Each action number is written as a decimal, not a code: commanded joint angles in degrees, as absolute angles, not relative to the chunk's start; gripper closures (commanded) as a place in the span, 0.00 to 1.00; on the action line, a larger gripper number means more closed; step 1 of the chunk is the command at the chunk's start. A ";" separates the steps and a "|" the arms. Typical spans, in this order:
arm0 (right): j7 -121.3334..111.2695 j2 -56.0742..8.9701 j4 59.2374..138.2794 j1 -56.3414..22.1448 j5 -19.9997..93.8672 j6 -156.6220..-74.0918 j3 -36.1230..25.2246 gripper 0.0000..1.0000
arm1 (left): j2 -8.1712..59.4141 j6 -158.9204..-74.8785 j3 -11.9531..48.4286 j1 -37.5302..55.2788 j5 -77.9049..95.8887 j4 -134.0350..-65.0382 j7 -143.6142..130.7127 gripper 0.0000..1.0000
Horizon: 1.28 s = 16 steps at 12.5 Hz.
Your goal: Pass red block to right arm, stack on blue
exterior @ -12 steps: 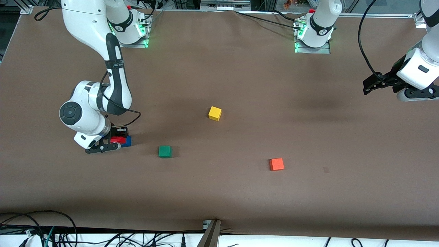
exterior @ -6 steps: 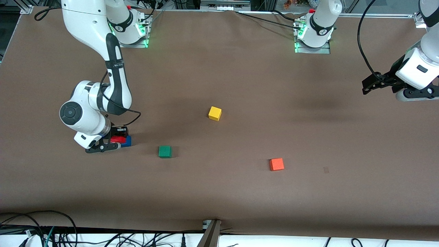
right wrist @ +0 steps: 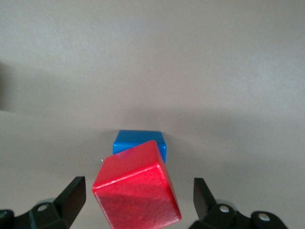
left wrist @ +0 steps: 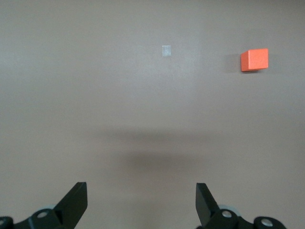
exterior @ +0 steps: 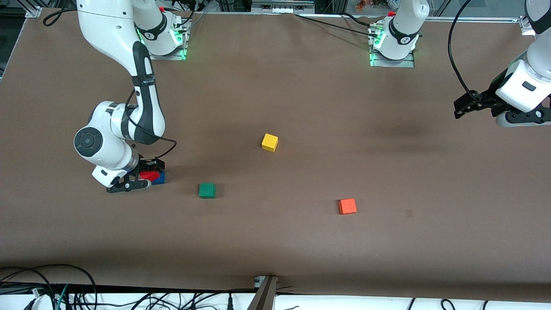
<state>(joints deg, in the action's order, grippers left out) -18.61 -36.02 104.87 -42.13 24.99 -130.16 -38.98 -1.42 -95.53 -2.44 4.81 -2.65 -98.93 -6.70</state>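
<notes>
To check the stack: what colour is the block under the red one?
Blue; the right wrist view shows it best, beneath the tilted red block.

The red block [right wrist: 137, 193] sits tilted and skewed on the blue block [right wrist: 140, 143], toward the right arm's [exterior: 142, 90] end of the table.

Right hand [exterior: 144, 173] low, fingers apart; left hand [exterior: 467, 105] raised, fingers apart, waiting
</notes>
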 commanded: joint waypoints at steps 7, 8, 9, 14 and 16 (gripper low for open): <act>-19.42 -34.28 93.88 -40.43 24.79 -114.02 -42.36 0.00 | -1.58 -95.80 -2.20 5.19 -3.96 -98.17 -8.09 0.00; -19.42 -34.28 92.39 -40.17 24.79 -111.12 -42.97 0.00 | -1.58 -95.80 -2.20 5.19 -3.96 -98.17 -8.09 0.00; -19.42 -34.19 90.72 -39.91 24.79 -108.22 -43.41 0.00 | -1.58 -95.80 -2.20 5.19 -3.96 -98.17 -7.74 0.00; -18.55 -33.75 85.34 -39.64 25.31 -97.74 -46.15 0.00 | -1.58 -95.71 -2.20 5.19 -3.96 -98.17 -7.73 0.00; -14.53 -31.57 85.34 -38.33 23.83 -97.56 -44.14 0.00 | -1.58 -94.84 -2.20 5.19 -3.96 -98.17 -7.65 0.00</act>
